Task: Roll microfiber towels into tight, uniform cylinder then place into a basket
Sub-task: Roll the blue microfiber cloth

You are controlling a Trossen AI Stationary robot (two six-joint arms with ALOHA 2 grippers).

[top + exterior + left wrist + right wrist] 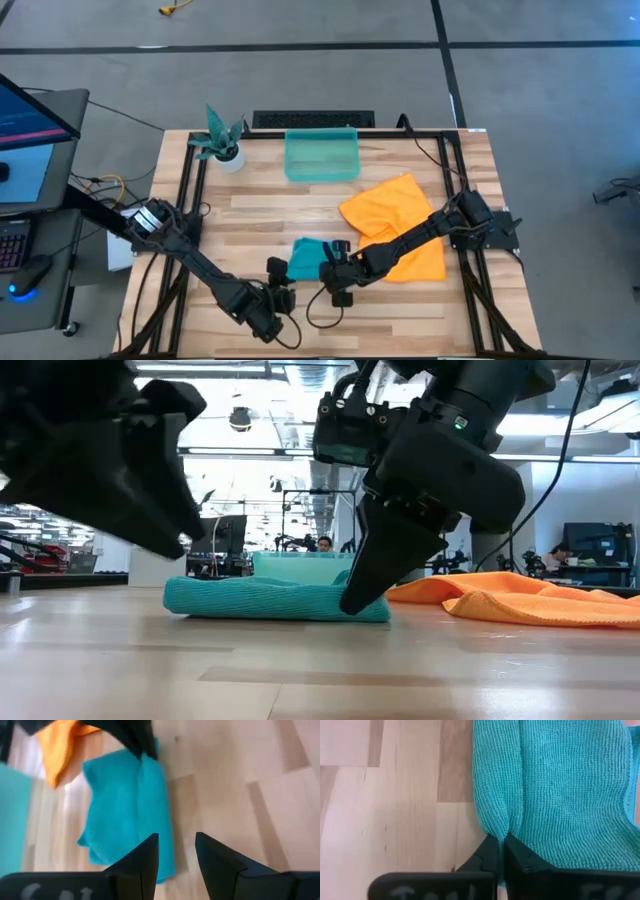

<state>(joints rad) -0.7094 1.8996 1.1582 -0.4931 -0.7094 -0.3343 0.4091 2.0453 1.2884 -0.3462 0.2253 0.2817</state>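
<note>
The teal-blue microfiber towel point(306, 258) lies folded and flat on the wooden table, near the middle front. My right gripper point(501, 842) is shut on it at its right end point(375, 608). My left gripper point(177, 851) is open and hovers just off the towel's near-left side point(280, 287), touching nothing. The orange-yellow towel point(395, 225) lies crumpled on the table to the right, partly under my right arm. The teal basket point(321, 155) stands at the far middle of the table. My right gripper pinches a narrow raised ridge of the teal towel point(501, 827) between its two fingers, close to the towel's right edge. The fingers point(365, 575) slant down from the table's right side. The rest of the towel lies flat on the table.
A white pot with a teal plant point(222, 140) stands at the far left, next to the basket. Bare wood lies at the table's front and left point(230, 215). A desk with a monitor and keyboard point(25, 150) stands beyond the left edge.
</note>
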